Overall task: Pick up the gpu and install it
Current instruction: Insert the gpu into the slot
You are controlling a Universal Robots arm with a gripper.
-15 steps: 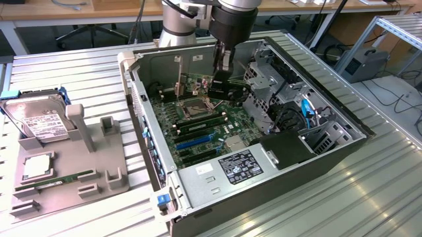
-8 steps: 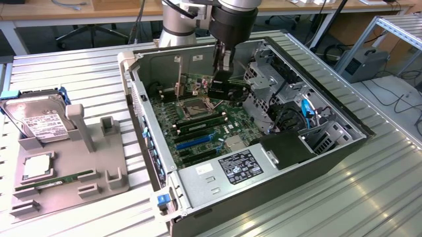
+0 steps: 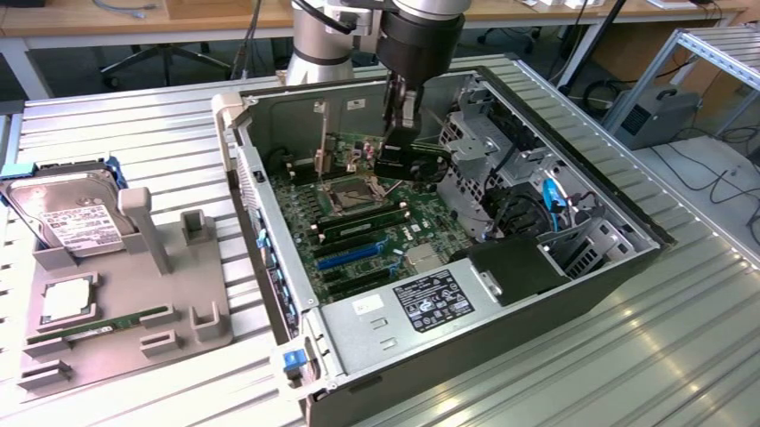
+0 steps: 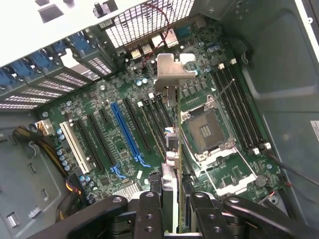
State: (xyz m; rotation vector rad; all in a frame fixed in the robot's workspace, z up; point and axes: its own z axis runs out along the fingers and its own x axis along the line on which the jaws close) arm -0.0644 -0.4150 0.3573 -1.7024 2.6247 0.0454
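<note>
At the lower left of the exterior view we see a gray stand (image 3: 119, 356) with a memory stick (image 3: 101, 325) lying flat and a hard drive (image 3: 71, 218) propped behind it. In the middle sits the open computer case (image 3: 368, 325). Further back, upper centre, the gripper (image 3: 400, 133) reaches into it, jaws pinching the graphics card (image 3: 410, 163). From the wrist we see that card edge-on above the motherboard (image 4: 114, 94), over the black slots (image 4: 152, 122) between the blue slot (image 4: 127, 129) and the processor socket (image 4: 205, 130).
</note>
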